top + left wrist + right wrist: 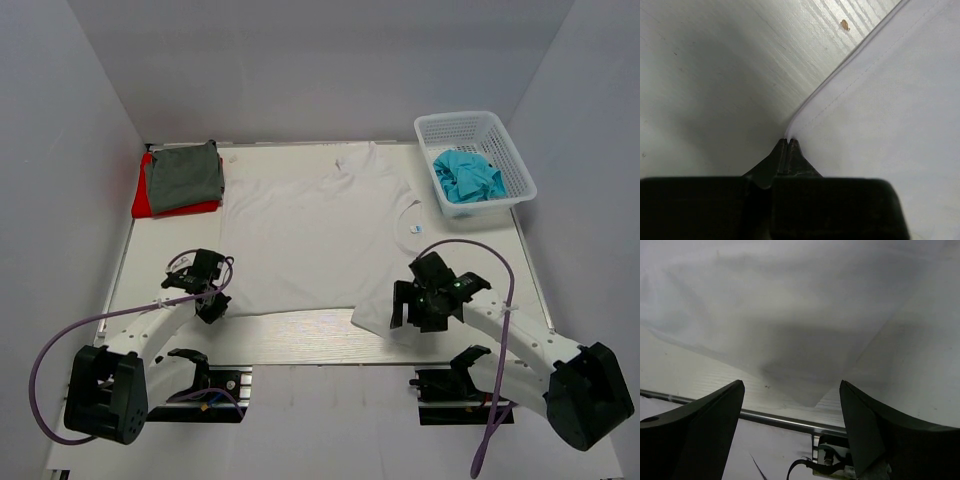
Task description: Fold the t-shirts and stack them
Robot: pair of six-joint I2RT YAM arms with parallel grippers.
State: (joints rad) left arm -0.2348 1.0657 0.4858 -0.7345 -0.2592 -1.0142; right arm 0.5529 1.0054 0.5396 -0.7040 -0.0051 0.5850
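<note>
A white t-shirt (300, 225) lies spread flat on the table. My left gripper (214, 308) sits at its near left corner. In the left wrist view the gripper (788, 142) is shut, with the corner of the white shirt (890, 100) pinched at its tips. My right gripper (407, 313) is open over the shirt's near right corner, and its wrist view (791, 390) shows the white cloth (790, 315) ending in a point between the spread fingers. A folded grey-green shirt (183, 175) lies on a red shirt (143, 203) at the back left. A turquoise shirt (468, 178) is crumpled in the basket.
A white lattice basket (520, 165) stands at the back right. A metal rail (775, 419) runs along the table's near edge (300, 335), with cables and the arm mounts below. Grey walls enclose the table on three sides.
</note>
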